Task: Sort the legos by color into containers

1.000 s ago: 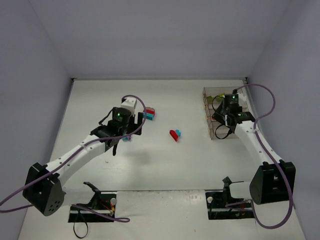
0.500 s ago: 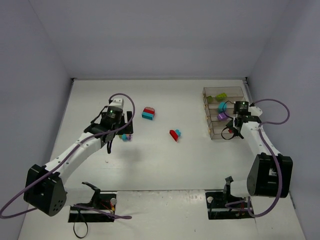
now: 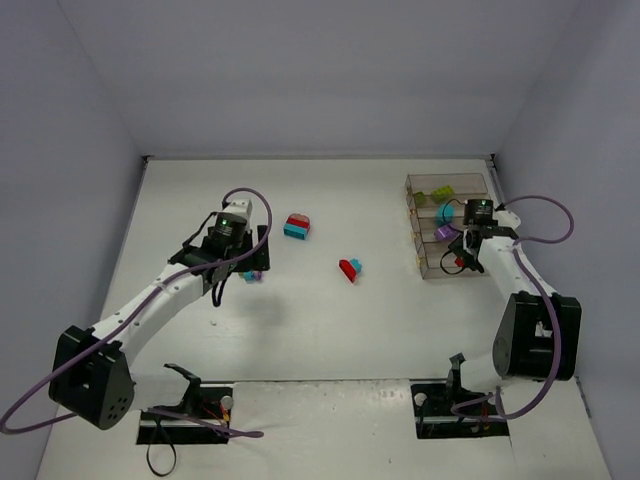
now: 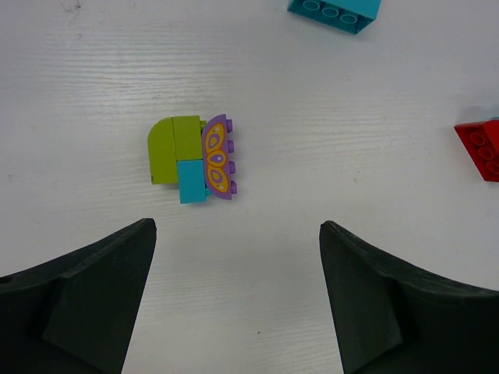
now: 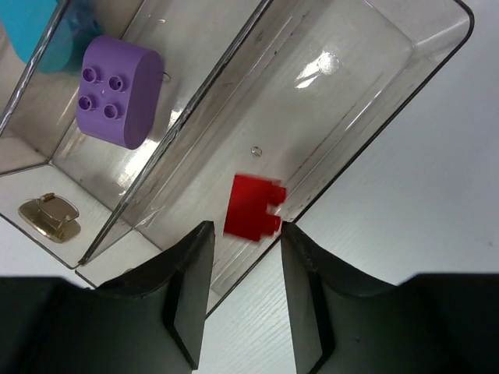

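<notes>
My left gripper (image 4: pixel 237 226) is open and empty, hovering just near of a green, teal and purple lego clump (image 4: pixel 195 158) on the table; in the top view the gripper (image 3: pixel 252 256) sits beside that clump (image 3: pixel 251 274). My right gripper (image 5: pixel 245 236) is open over the nearest bin of the containers (image 5: pixel 374 132). A blurred red lego (image 5: pixel 251 207) lies just beyond its fingertips, inside that bin. The bin beside it holds a purple lego (image 5: pixel 118 101), and a teal one (image 5: pixel 31 27) shows further on. The right gripper (image 3: pixel 462 258) is at the bin row's near end.
A red-and-teal clump (image 3: pixel 296 226) and a red lego with a teal piece (image 3: pixel 349 268) lie mid-table. The left wrist view shows a teal brick (image 4: pixel 335 12) and a red brick (image 4: pixel 483 148). The far bin holds a green lego (image 3: pixel 441 190). A metal clasp (image 5: pixel 48 214) joins the bins.
My left arm has moved slightly to the left. My right gripper has moved from over the middle bins to the nearest bin.
</notes>
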{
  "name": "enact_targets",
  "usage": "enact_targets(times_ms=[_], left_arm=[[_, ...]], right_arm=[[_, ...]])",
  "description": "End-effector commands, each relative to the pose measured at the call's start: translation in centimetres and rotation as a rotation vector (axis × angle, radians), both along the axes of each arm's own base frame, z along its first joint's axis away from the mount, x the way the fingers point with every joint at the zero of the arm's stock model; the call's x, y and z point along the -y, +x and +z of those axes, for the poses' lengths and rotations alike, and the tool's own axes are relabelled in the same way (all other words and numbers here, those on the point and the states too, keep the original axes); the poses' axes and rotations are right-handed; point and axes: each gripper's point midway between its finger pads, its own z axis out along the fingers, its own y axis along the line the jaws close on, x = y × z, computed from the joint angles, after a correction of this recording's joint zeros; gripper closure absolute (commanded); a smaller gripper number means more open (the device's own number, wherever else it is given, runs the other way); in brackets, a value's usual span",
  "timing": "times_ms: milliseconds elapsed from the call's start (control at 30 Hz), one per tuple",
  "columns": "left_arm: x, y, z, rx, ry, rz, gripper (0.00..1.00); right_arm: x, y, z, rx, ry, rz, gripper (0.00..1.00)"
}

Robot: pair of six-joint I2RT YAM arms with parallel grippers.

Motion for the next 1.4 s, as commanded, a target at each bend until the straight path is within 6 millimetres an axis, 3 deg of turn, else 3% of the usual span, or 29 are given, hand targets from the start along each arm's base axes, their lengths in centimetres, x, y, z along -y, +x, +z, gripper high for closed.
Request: enact_targets(times_ms=[0,67,167,300,500,533,567,633,700,733,800,833,900,1133,1367], left_arm=[[1.4,1.3,2.6,0.054,-0.067,-0.013,0.21],[1.9,1.5,2.8,0.056,-0.083,-0.021,0.21],[2.8,1.8,2.9,0.055,-0.113,-0.033,0.21],[5.7,1.8,3.0,0.050,-0.149,-0.133,0.21],[11.9,1.5,3.0,0.075,-0.178,-0.406,0.21],[12.8,1.4,2.2,0.059,-0.170,-0.453,0.21],[14.2,1.3,2.9,0.093,-0.144,-0.528,0.21],[15.9,1.0,2.0,0.088,-0.106,-0.619,0.21],[17.8,0.9,2.5,0.134,-0.062,-0.733,0.20],[18.5,1.0,1.6,0.123,-0.048,-0.766,0.20],[20.0,1.2,2.0,0.153,-0.050,-0.852,0.20],[20.5,1.4,1.0,0.143,-0.040,-0.881,0.19],[22.0,1.6,1.5,0.162,-0.059,-0.952,0.19],[24.6,2.0,-1.4,0.127,-0.042,-1.038,0.19],[25.9,2.2,-3.9,0.113,0.003,-1.037,0.19]], right_arm=[[0.8,1.6,2.3,0.067,-0.032,-0.005,0.63],[0.6,1.9,3.1,0.086,-0.040,0.023,0.47],[0.3,2.3,4.6,0.119,-0.048,0.065,0.40],[-1.2,2.7,6.3,0.180,-0.021,0.150,0.42],[-4.6,3.4,9.0,0.291,0.039,0.354,0.44],[-5.5,3.4,9.2,0.302,0.066,0.396,0.45],[-6.0,3.4,9.4,0.312,0.075,0.423,0.45],[-7.1,3.4,9.8,0.335,0.090,0.485,0.45],[-8.7,3.3,9.8,0.349,0.121,0.548,0.45],[-9.1,3.2,9.9,0.353,0.131,0.567,0.45],[-9.9,3.0,10.0,0.363,0.146,0.596,0.45],[-10.0,2.9,10.0,0.364,0.151,0.601,0.44],[-11.1,2.6,10.2,0.372,0.155,0.635,0.44],[-11.9,1.8,10.0,0.375,0.177,0.669,0.44],[-12.2,1.5,9.6,0.367,0.192,0.687,0.44]])
